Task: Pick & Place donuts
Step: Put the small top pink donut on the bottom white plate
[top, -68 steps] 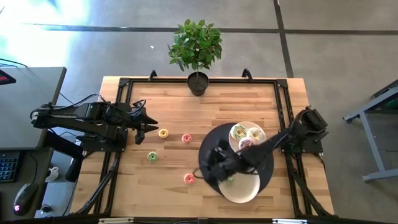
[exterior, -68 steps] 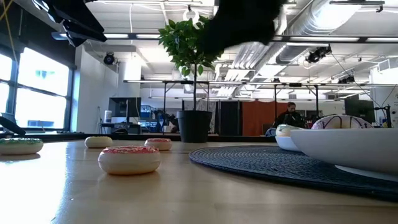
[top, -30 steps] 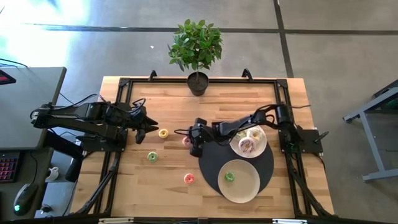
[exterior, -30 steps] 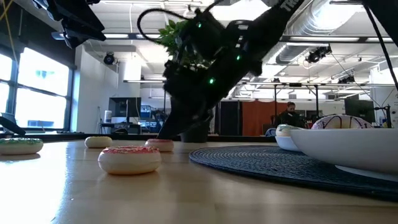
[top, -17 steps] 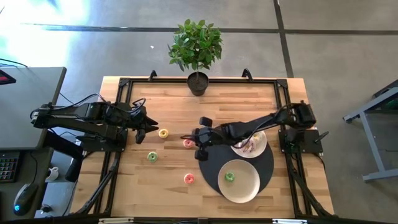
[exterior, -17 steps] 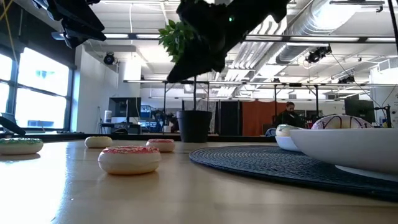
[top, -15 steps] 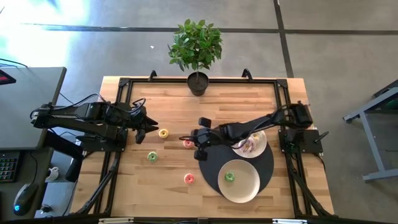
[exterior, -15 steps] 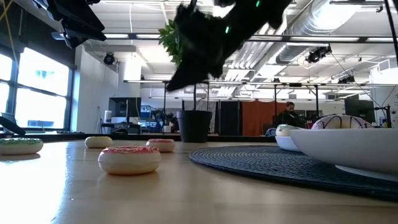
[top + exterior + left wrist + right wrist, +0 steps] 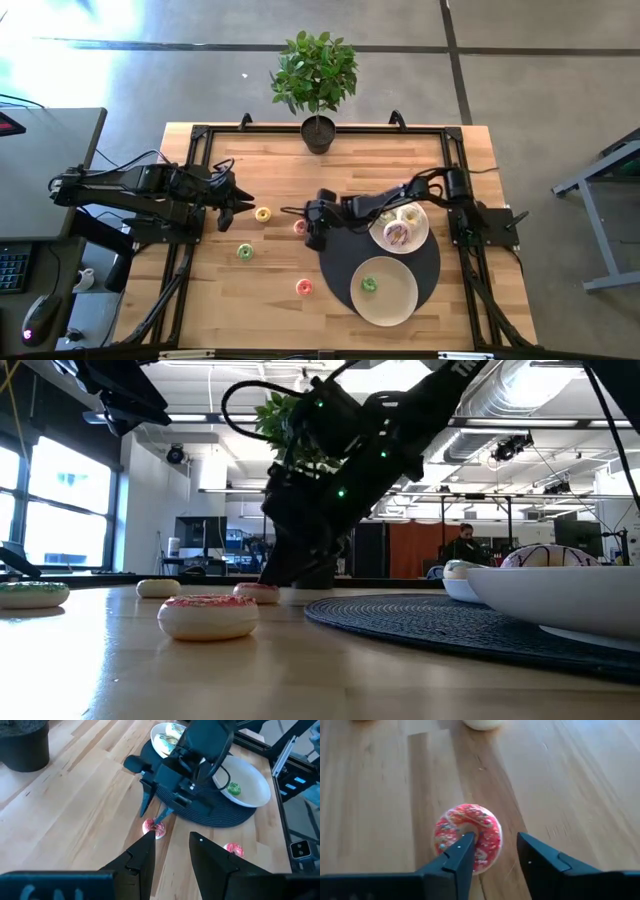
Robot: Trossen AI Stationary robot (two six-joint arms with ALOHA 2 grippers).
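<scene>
Nearest the low cam, a pink donut (image 9: 208, 616) sits alone on the table (image 9: 400, 160). Further back, the right end effector (image 9: 492, 854) has dropped back down vs half a sec ago, fingers spread w/ one tip in the hole of the red-pink donut (image 9: 468, 835), nothing pinched yet. Prob the next pick for the plates on the mat (image 9: 425, 262); green one's already on the near plate (image 9: 395, 305). Left end effector (image 9: 168, 854) hangs spread at the far-left side by the yellow donut (image 9: 263, 213).
</scene>
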